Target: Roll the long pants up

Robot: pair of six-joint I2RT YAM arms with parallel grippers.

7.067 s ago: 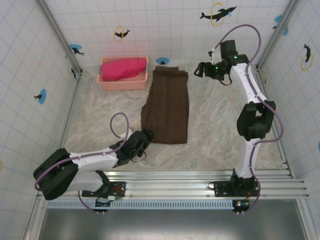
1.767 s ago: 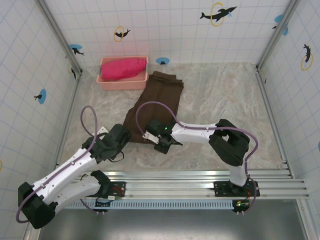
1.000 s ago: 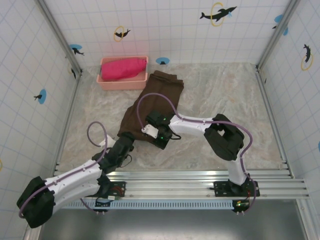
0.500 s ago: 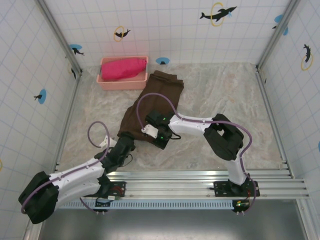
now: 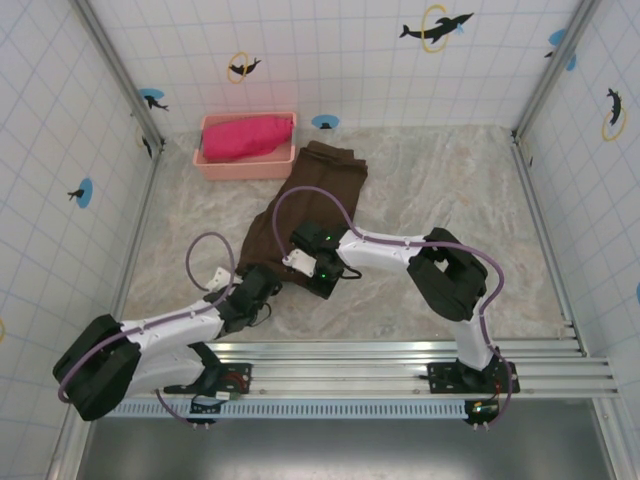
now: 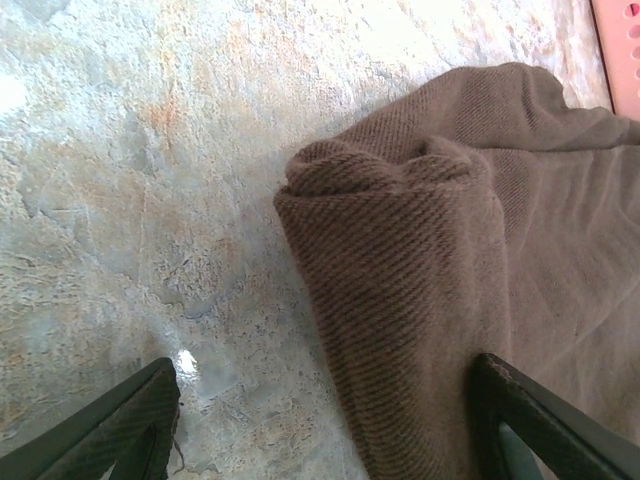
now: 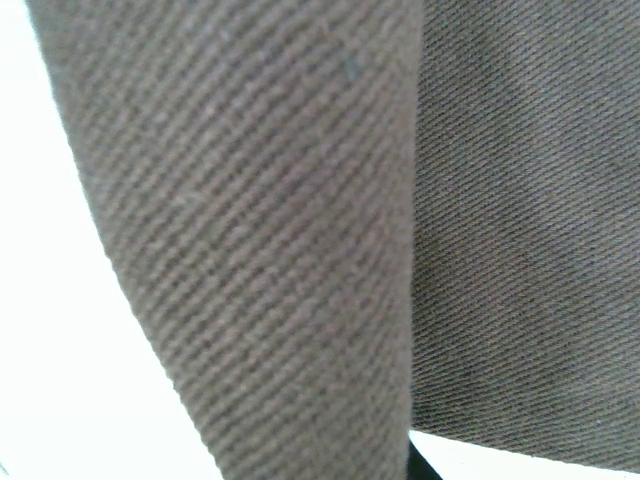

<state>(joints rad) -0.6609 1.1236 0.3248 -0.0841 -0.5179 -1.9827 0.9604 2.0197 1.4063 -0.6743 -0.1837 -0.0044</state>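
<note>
the left gripper stands open, one finger on either side of the rolled near end of the long pants. over the last second it has swung in from the bare table. the right gripper stays shut, pressed on that same roll; whether it pinches cloth i cannot tell. the first turn looks made, and both arms seem placed to roll on. the pants lie slantwise mid-table on a mottled stone-look top. a pink basket sits far left, and white tiled walls with dolphin stickers stand around.
</note>
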